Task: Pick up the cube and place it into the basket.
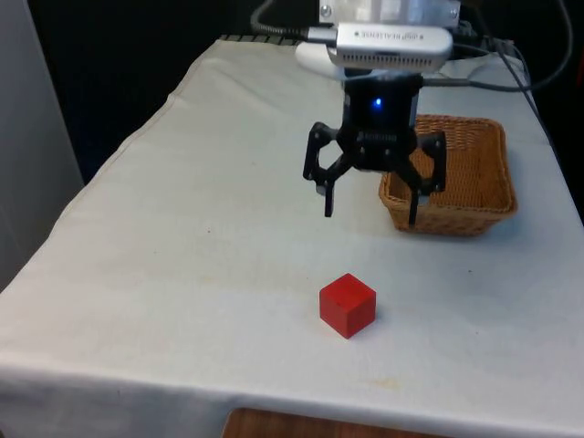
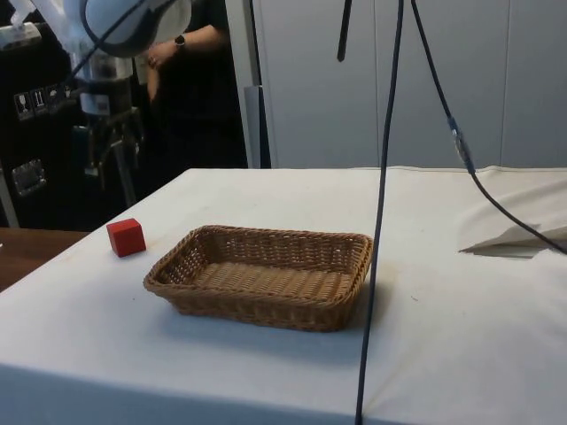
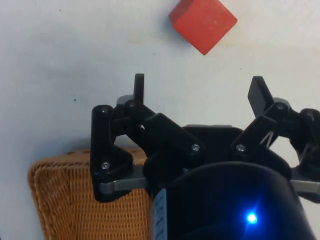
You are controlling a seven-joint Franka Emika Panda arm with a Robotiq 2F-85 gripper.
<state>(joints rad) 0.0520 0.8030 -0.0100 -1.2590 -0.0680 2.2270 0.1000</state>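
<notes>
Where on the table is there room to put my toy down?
Most of the white cloth is bare: the wide stretch on the front view's left of the red cube, and the basket has nothing in it. It is tighter between cube and basket, where the open end effector hangs above the cloth.

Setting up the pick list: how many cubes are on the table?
1. The red cube sits on the white cloth, outside the basket and nearer the table's near edge. The basket looks empty in the side view.
</notes>
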